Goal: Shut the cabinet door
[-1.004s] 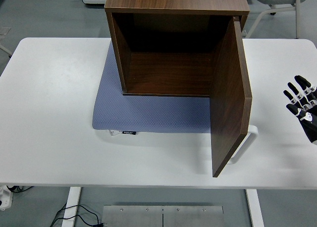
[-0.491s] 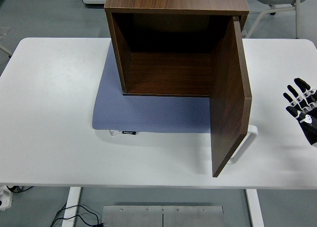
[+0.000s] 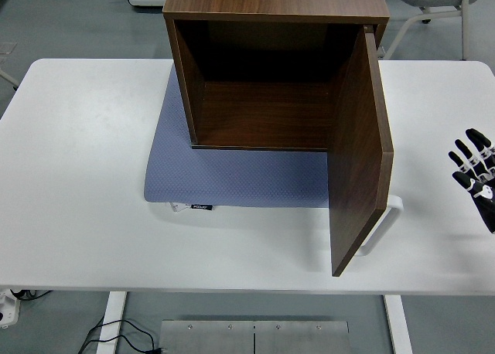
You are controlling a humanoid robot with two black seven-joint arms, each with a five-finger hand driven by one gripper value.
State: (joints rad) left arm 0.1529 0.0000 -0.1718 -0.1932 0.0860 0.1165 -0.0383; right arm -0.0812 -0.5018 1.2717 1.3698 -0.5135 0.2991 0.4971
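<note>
Shadow fills the back of the cabinet (image 3: 263, 83), so its rear wall is hard to make out, and its top runs out of the picture at the upper edge. Only part of my right robot hand (image 3: 477, 176) shows at the right edge; the wrist and arm behind it are cut off. My left arm is out of view.

That right robot hand hovers over the white surface (image 3: 77, 176), well apart from the cabinet. Its black fingers (image 3: 462, 154) are spread and pointing up and away, with pale patches at the joints. It holds nothing and touches nothing.

Dark brown wood grain covers the cabinet, a square open box with a hollow interior. Its door (image 3: 362, 157) is hinged on the right side and stands wide open, swung out toward the near edge of the surface, so I see its inner face as a tall flat panel. A white bar handle (image 3: 383, 226) curves out from behind the door's lower outer edge; most of it is hidden by the panel. The cabinet sits on a blue-grey mat (image 3: 232, 176) with a fine dotted texture and rounded corners, a small dark label at its near edge, print too small to read.
</note>
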